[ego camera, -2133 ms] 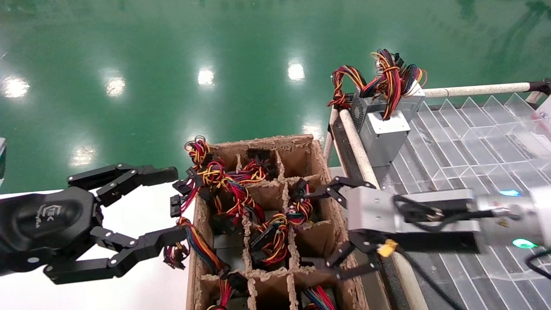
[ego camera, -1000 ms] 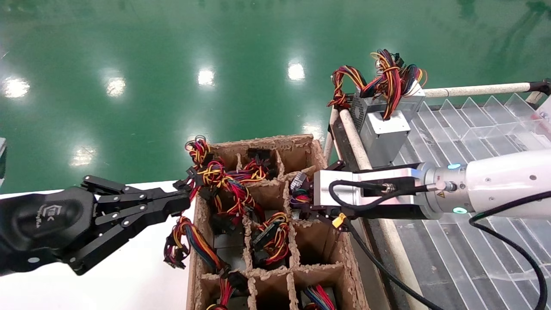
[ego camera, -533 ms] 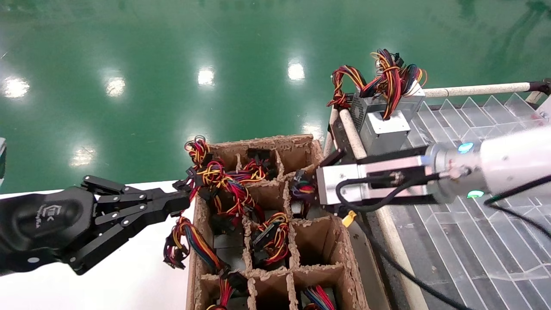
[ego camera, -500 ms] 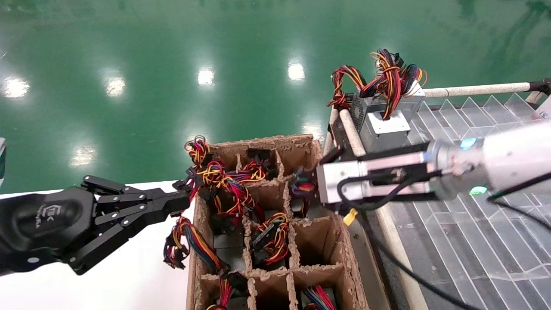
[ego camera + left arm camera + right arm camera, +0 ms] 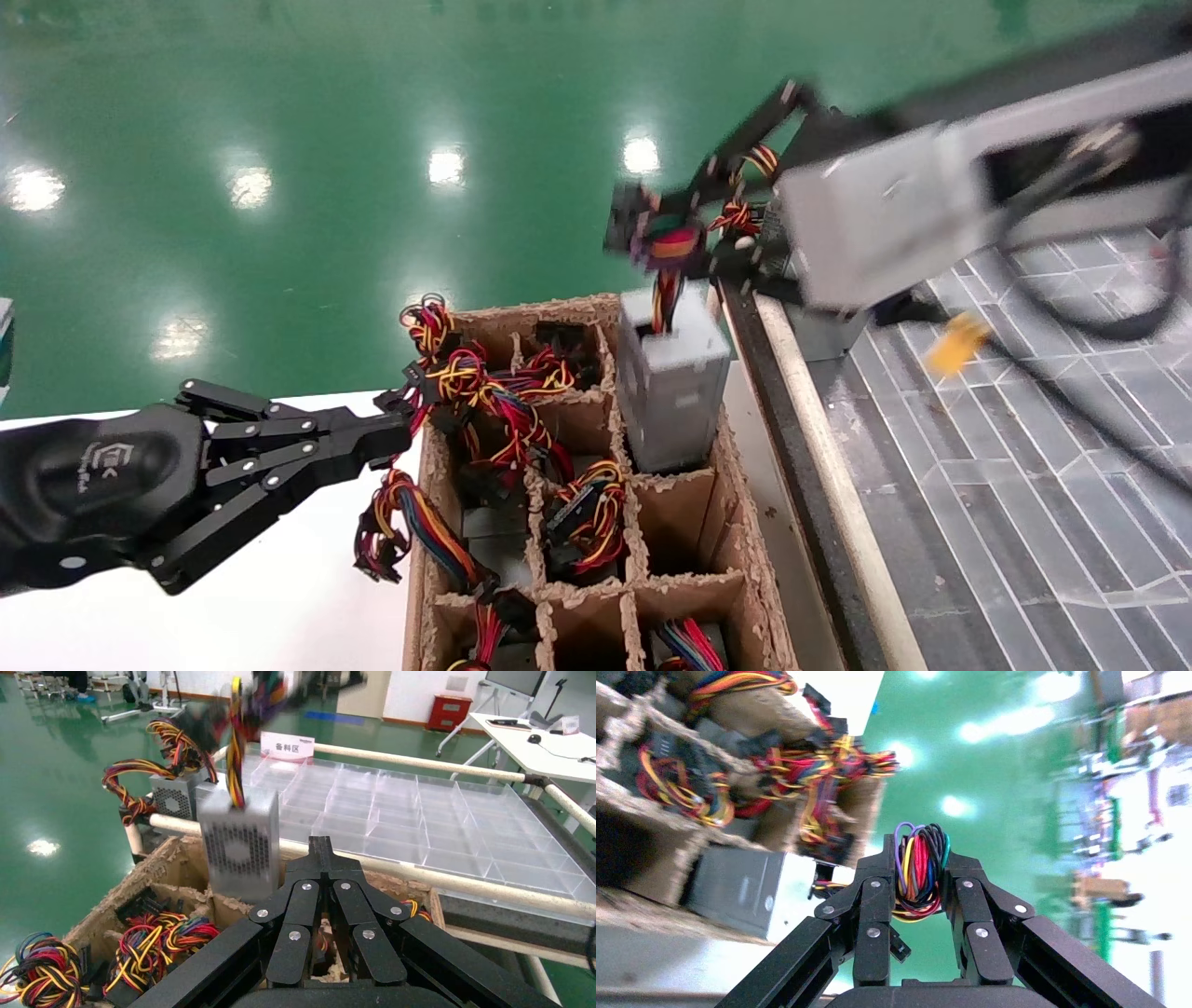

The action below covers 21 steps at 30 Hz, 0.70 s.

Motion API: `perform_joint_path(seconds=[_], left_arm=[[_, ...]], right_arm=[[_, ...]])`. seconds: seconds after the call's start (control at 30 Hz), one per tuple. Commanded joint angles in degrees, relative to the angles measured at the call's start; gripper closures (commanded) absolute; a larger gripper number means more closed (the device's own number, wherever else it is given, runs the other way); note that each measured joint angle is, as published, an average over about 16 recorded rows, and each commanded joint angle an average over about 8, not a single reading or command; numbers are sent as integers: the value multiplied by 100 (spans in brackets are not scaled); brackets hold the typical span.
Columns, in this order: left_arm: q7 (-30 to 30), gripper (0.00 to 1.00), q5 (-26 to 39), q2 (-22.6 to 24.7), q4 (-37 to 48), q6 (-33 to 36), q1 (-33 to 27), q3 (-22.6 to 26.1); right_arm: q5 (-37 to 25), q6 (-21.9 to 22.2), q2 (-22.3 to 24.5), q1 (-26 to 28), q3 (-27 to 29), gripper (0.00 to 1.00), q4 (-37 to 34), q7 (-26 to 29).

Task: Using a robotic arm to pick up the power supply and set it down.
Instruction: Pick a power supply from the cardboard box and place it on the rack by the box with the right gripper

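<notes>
My right gripper (image 5: pixel 663 235), black fingers on a silver-grey wrist block, is shut on a bundle of red, yellow, black and blue wires (image 5: pixel 918 874). The power supply (image 5: pixel 672 384), a dull-grey metal box with a round fan grille (image 5: pixel 239 846), hangs from those wires. Its lower end is still inside a cell at the far right of the cardboard box (image 5: pixel 750 559). In the right wrist view the power supply (image 5: pixel 747 890) lies beside my right gripper (image 5: pixel 919 855). My left gripper (image 5: pixel 393 432) is shut and empty at the box's left edge.
Other cells of the box hold more wire-bundled units (image 5: pixel 503 410). A clear divided tray (image 5: pixel 1006 391) on a white-railed rack lies to the right. A second grey unit (image 5: pixel 172 794) sits at the tray's far corner. A white table (image 5: pixel 279 606) lies under the left arm.
My right gripper has risen and swung back from the box, drawing the power supply up out of its cell by the wires. The left gripper closed under a second ago and has stayed still since.
</notes>
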Motion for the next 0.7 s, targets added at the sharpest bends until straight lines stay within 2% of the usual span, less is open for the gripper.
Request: perform_joint_path(seconds=[0.03,0.4,0.7], left_arm=[[0,100,0,0,0,0,0,0],[0,100,0,0,0,0,0,0],[0,100,0,0,0,0,0,0]], right_arm=[[206,-62,73,235,-11,100,-7,-164],[1,-25,696,1338,-382,100,-9,-593],[-703,50,1499,1698,-763,100,-23,-713]])
